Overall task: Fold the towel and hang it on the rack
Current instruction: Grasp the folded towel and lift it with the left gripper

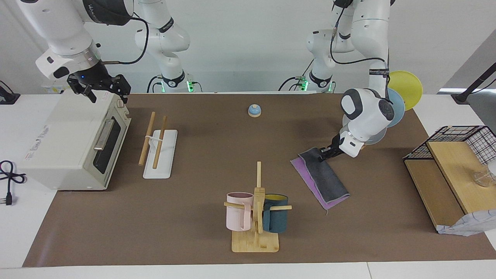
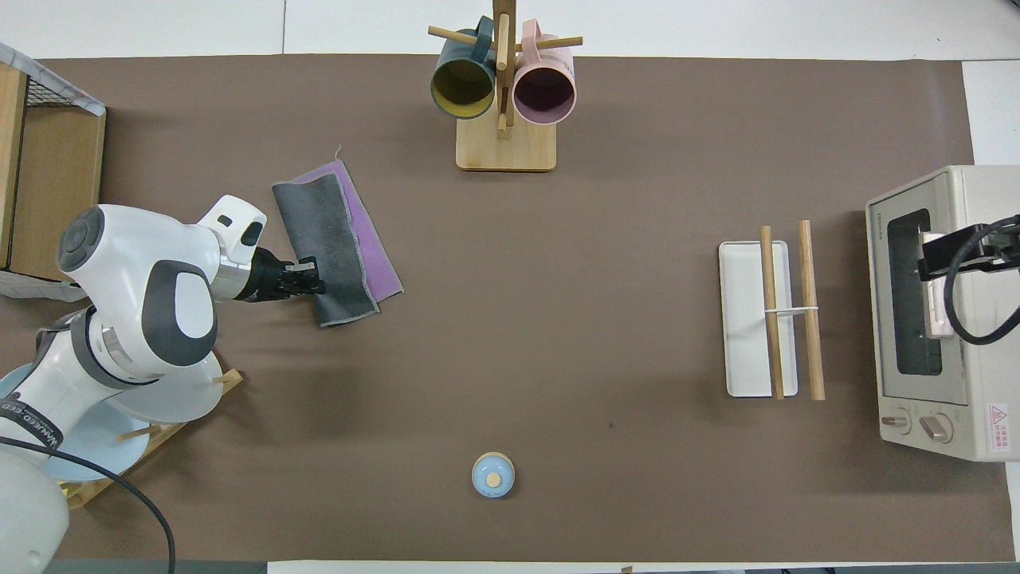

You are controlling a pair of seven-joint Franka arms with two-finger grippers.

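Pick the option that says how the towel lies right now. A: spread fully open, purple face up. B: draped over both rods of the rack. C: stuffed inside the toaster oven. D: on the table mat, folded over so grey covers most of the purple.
D: the towel lies flat on the table mat, its grey layer folded over the purple, with the left gripper at its edge; the rack holds nothing.

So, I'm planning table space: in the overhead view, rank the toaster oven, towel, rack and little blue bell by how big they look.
Largest to smallest:
1. toaster oven, partly cut off at the edge
2. rack
3. towel, folded; close to the rack, so that order is unsure
4. bell
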